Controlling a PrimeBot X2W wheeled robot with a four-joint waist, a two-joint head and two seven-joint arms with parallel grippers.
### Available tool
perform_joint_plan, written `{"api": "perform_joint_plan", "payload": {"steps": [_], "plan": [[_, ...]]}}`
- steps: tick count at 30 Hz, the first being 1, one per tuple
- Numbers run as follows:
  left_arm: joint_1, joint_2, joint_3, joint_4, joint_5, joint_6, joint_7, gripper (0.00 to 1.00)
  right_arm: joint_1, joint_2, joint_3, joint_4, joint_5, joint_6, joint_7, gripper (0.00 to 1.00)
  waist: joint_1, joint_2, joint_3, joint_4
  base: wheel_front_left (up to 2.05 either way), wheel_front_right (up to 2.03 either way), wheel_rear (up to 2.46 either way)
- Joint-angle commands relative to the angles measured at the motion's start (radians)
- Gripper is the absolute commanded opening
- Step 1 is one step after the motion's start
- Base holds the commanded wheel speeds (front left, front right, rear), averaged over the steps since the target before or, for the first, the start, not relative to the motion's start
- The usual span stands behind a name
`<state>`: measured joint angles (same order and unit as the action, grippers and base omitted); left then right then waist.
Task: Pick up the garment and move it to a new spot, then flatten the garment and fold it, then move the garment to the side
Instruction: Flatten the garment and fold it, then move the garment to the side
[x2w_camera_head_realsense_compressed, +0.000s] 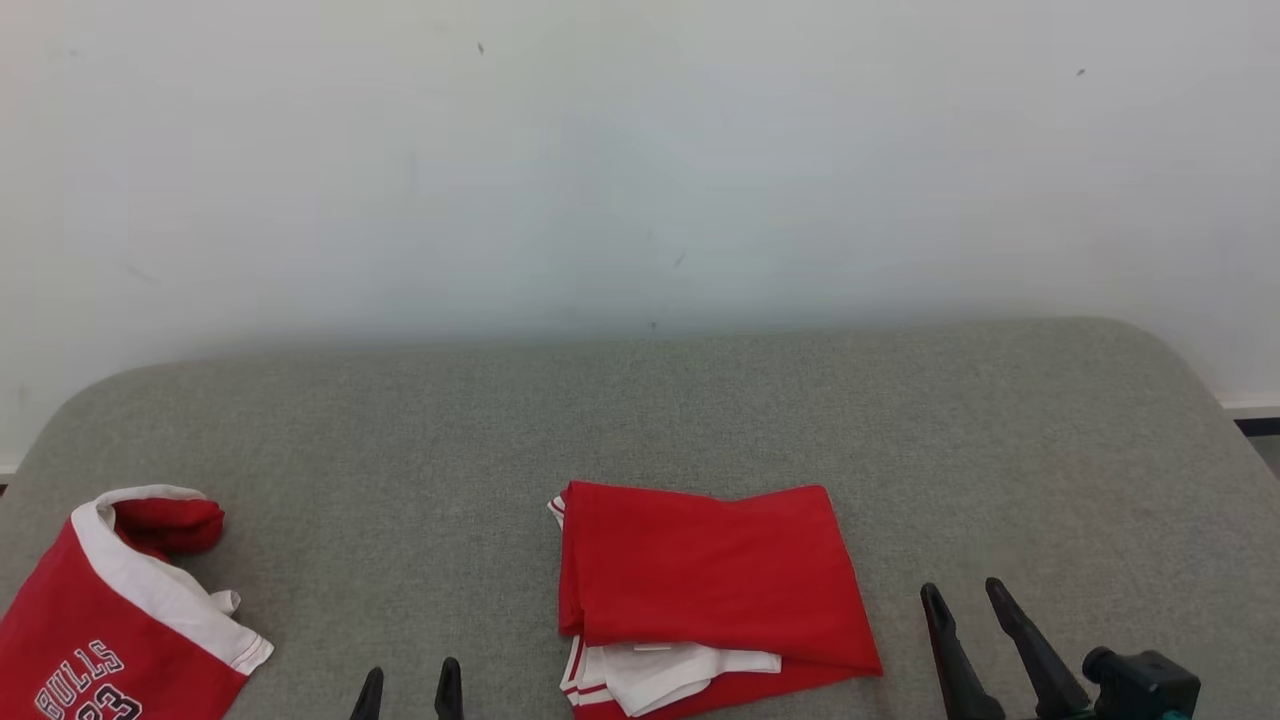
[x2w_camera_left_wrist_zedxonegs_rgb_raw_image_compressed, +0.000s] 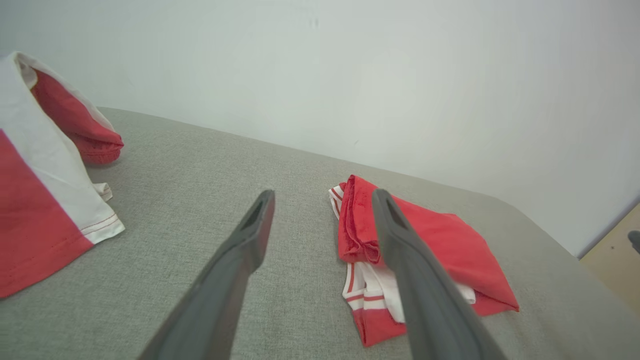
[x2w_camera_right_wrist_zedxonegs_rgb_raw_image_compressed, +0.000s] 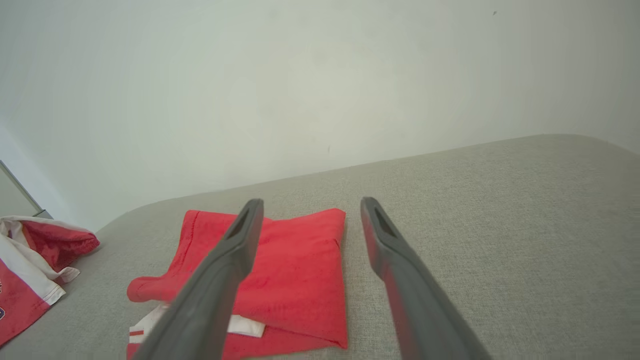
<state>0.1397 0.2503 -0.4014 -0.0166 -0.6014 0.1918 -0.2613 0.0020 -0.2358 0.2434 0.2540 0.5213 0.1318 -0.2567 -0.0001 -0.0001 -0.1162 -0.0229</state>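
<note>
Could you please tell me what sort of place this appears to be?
Probably an indoor room set up for folding clothes: a grey fabric-covered surface with rounded corners stands against a plain white wall, and a folded red garment with white trim and a red-and-white printed jersey lie on it.

Folded garment, frame centre: red, white underlayer with red stripes. Jersey, lower left: red, white band, white lettering. Padded surface: grey. Wall: off-white.
</note>
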Motion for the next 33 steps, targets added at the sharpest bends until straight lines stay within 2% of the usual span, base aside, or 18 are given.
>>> {"api": "perform_joint_plan", "payload": {"steps": [1, 10, 26, 33], "plan": [[0.023, -0.014, 0.017, 0.003, 0.034, -0.014, -0.005, 1.0, 0.023, 0.003, -0.005, 0.003, -0.026, -0.002, -0.008, 1.0, 0.0001, 0.0001, -0.011, 0.0, 0.0, 0.0, 0.0], [0.068, -0.074, 0.074, 0.036, 0.113, -0.074, -0.005, 1.0, 0.084, 0.049, -0.038, -0.043, -0.084, -0.002, -0.009, 1.0, 0.0001, 0.0001, -0.028, 0.006, 0.0, 0.0, 0.0], [0.08, -0.124, 0.129, 0.067, 0.18, -0.138, -0.005, 1.0, 0.093, 0.051, -0.036, -0.042, -0.092, -0.002, -0.009, 1.0, 0.0001, 0.0001, -0.019, 0.017, 0.0, 0.0, 0.0], [0.075, -0.135, 0.132, 0.084, 0.199, -0.159, -0.005, 1.0, 0.05, 0.045, -0.008, 0.052, -0.039, -0.002, -0.007, 1.0, 0.0001, 0.0001, -0.01, 0.026, 0.0, 0.0, 0.0]]}}
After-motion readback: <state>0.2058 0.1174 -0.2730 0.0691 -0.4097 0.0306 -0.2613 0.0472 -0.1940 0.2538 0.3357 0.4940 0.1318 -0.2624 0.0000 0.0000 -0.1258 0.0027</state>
